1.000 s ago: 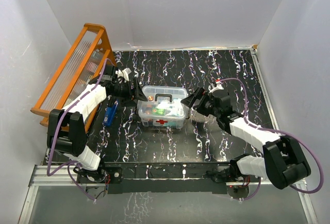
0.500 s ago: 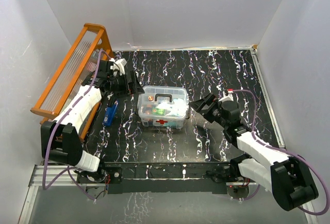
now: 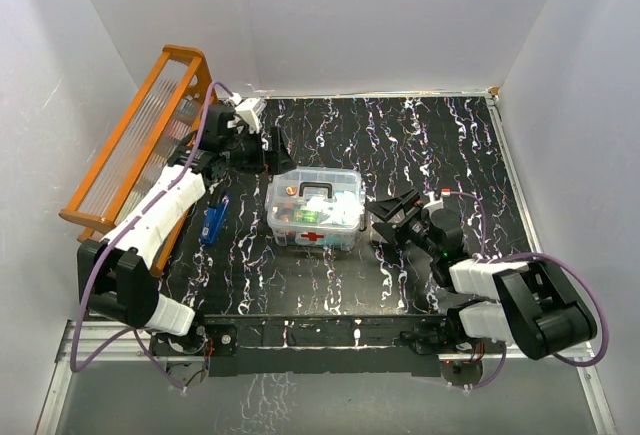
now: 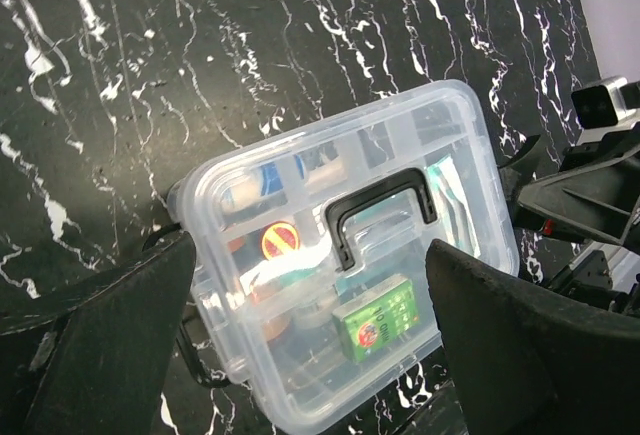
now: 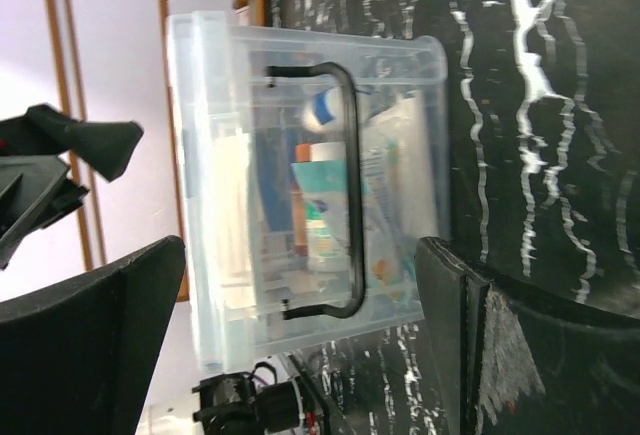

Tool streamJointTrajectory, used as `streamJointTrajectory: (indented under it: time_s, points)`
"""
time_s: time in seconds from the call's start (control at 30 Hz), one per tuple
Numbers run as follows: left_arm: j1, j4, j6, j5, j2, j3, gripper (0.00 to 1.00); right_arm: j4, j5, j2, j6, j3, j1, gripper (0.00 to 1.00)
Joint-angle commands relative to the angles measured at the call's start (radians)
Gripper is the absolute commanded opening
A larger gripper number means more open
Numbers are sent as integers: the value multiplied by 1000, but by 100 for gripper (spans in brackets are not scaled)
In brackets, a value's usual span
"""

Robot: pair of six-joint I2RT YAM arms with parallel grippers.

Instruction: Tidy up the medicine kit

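The medicine kit (image 3: 315, 210) sits on the black marbled table (image 3: 430, 135), a little left of centre, its clear lid (image 4: 300, 255) shut and the dark handle (image 4: 385, 210) lying flat on top. A red cross (image 3: 313, 238) shows on the near side wall.

The left gripper (image 3: 268, 147) hangs by the kit's far left corner, jaws spread wide and holding nothing. In its wrist view the box lies below and ahead, framed between the two dark fingers (image 4: 100, 345), apart from both.

The right gripper (image 3: 392, 217) is low over the table just beside the kit's right end, pointing at it, also spread wide and empty. From above its nearest fingertip looks very close to the box wall — whether it touches cannot be told. Its own camera shows the box ahead between the fingers (image 5: 90, 345), not clasped.

Through the lid a green packet (image 4: 380, 317) and a small round red-and-yellow item (image 4: 281, 241) can be made out, along with white and blue packaging; the rest of the contents blur together behind the plastic, and no lettering is legible.

The left wrist view cuts off the kit's lower corner, and both wrist views lose their bottom corners to the fingers. An orange wooden rack (image 3: 140, 145) leans at the table's left edge, partly covered by the left arm. A small blue object (image 3: 213, 221) lies beside it — too small to identify.
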Motion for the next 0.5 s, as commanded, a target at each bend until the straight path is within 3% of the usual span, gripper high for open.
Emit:
streamJointTrajectory:
  time_s: [0.0, 0.47]
  points:
    - [-70, 9, 56, -64, 20, 75, 97, 293, -39, 47, 93, -4, 3, 98]
    - [-123, -1, 83, -102, 36, 69, 96, 403, -55, 223, 103, 34, 4, 98]
